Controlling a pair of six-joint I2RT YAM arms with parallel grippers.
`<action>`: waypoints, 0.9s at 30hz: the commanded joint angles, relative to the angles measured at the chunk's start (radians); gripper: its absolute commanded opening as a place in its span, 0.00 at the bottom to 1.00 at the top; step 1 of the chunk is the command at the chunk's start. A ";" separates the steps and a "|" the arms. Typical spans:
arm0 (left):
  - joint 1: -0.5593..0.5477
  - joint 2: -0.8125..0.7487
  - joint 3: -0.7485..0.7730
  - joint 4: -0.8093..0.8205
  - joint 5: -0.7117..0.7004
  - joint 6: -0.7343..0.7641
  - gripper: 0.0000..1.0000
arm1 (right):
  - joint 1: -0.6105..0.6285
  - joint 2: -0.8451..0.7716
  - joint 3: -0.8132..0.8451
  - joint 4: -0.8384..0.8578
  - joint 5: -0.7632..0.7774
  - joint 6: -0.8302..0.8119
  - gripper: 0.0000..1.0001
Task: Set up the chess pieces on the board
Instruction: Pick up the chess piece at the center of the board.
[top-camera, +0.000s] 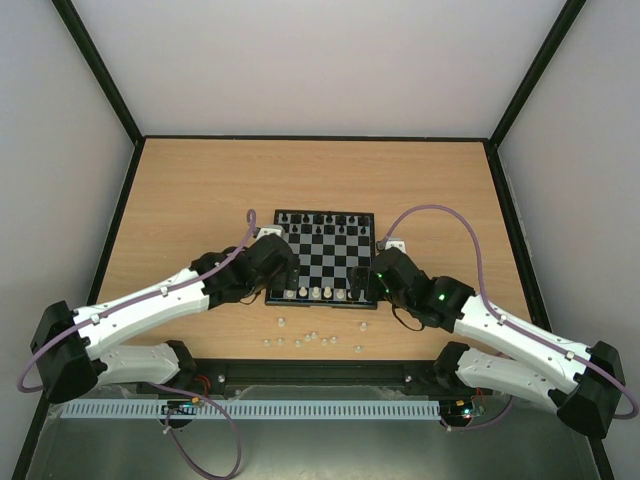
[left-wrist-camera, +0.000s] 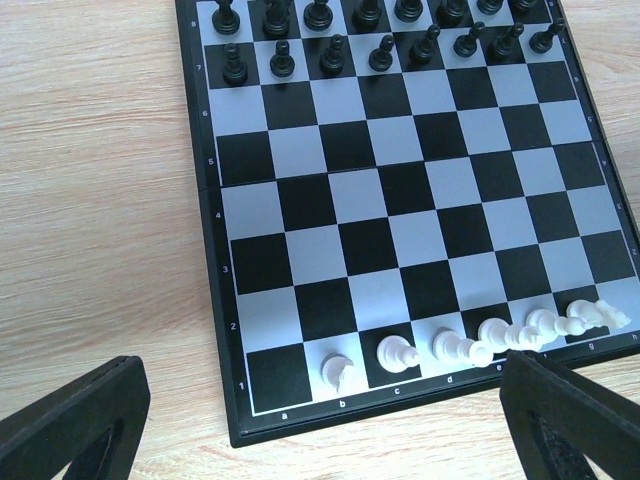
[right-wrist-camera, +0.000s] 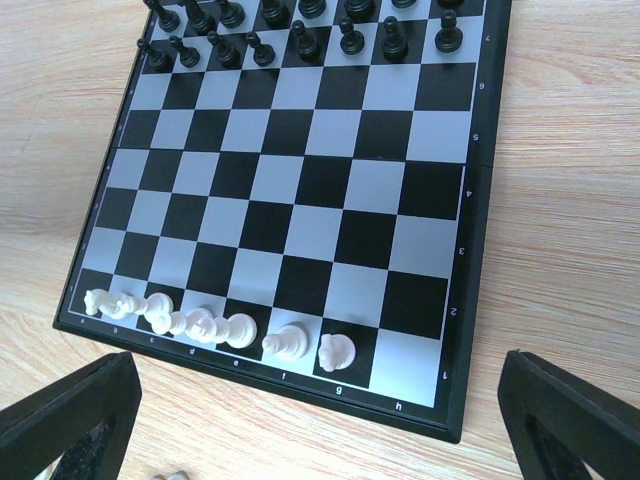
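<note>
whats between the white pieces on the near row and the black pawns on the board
Nothing. The squares of the board between the white pieces and the black pawns are bare, as both wrist views show.

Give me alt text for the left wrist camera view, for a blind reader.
A small chessboard on a wooden table, seen from its near edge: black pieces stand along the two far rows, white pieces line the nearest row, its left corner square empty. The left gripper is open, its dark fingers framing the bottom corners.
</note>
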 joint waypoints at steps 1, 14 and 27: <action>0.005 0.013 0.033 0.006 -0.019 0.014 0.99 | -0.003 0.007 0.009 -0.020 0.018 -0.011 0.99; 0.019 -0.017 0.002 0.022 -0.017 0.035 0.99 | -0.003 0.053 0.023 -0.030 0.036 0.023 0.99; 0.037 -0.020 -0.017 0.047 0.031 0.057 0.99 | -0.003 0.035 0.028 -0.162 -0.089 0.074 0.99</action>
